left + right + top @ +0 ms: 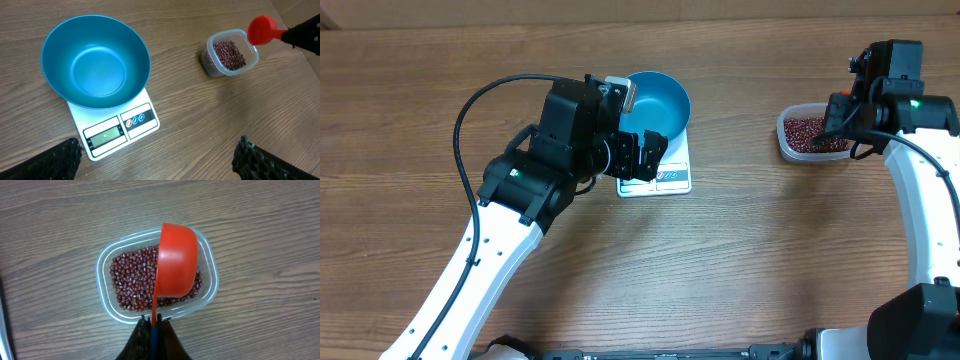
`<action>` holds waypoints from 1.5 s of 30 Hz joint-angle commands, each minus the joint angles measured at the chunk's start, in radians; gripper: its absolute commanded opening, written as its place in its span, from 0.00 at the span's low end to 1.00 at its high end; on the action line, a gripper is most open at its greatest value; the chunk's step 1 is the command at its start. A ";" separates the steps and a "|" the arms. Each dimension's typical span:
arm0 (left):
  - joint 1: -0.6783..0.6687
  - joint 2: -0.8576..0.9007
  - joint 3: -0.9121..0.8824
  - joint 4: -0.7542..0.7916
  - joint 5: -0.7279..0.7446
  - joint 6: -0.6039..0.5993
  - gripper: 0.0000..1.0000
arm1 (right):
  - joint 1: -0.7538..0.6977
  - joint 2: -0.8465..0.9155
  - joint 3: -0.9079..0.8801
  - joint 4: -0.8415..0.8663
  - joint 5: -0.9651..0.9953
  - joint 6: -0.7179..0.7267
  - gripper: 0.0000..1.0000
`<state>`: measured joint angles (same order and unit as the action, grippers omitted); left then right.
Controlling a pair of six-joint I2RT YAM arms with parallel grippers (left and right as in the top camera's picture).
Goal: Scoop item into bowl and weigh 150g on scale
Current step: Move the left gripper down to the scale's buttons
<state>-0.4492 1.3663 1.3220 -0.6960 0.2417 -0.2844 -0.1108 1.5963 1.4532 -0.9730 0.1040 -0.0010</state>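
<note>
Since weighing is intended, round blue bowl (95,60) is seated on flat white scale (142,120); red-brown beans (132,280) are held at three o'clock in clear tub (102,262); red scoop (175,260) is clamped above them by right jaws; left jaws are spread wide, empty.

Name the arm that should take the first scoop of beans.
Right. The right arm's fingers are shut on the red scoop, held over the beans in the tub. The left arm's fingers are open and empty, by the bowl on the scale.
</note>
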 commanded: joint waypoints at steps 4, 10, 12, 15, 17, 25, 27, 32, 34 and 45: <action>-0.004 0.010 0.018 0.003 -0.010 0.017 0.55 | -0.002 -0.001 0.039 -0.006 -0.001 -0.008 0.04; -0.114 0.057 0.018 -0.033 -0.225 -0.010 0.04 | -0.002 -0.001 0.039 -0.006 -0.027 -0.008 0.03; -0.164 0.083 0.018 -0.039 -0.285 -0.010 0.04 | -0.002 -0.001 0.039 -0.006 -0.027 -0.008 0.03; -0.213 0.130 0.018 -0.042 -0.331 -0.012 0.04 | -0.002 -0.001 0.039 -0.006 -0.027 -0.008 0.04; -0.221 0.171 0.018 -0.048 -0.330 -0.040 0.04 | -0.002 -0.001 0.039 -0.006 -0.027 -0.008 0.04; -0.221 0.325 0.040 -0.101 -0.340 -0.058 0.04 | -0.002 -0.001 0.039 -0.009 -0.027 -0.008 0.03; -0.220 0.388 0.081 -0.138 -0.362 -0.051 0.04 | -0.002 -0.001 0.039 -0.009 -0.027 -0.008 0.04; -0.225 0.485 0.147 -0.152 -0.388 -0.021 0.04 | -0.002 -0.001 0.039 -0.010 -0.027 -0.008 0.04; -0.225 0.511 0.153 -0.145 -0.387 -0.014 0.04 | -0.002 -0.001 0.039 -0.010 -0.027 -0.008 0.04; -0.225 0.620 0.153 -0.058 -0.388 0.023 0.04 | -0.002 -0.001 0.039 -0.011 -0.027 -0.008 0.04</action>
<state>-0.6727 1.9633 1.4502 -0.7769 -0.1295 -0.2859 -0.1108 1.5963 1.4532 -0.9863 0.0822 -0.0013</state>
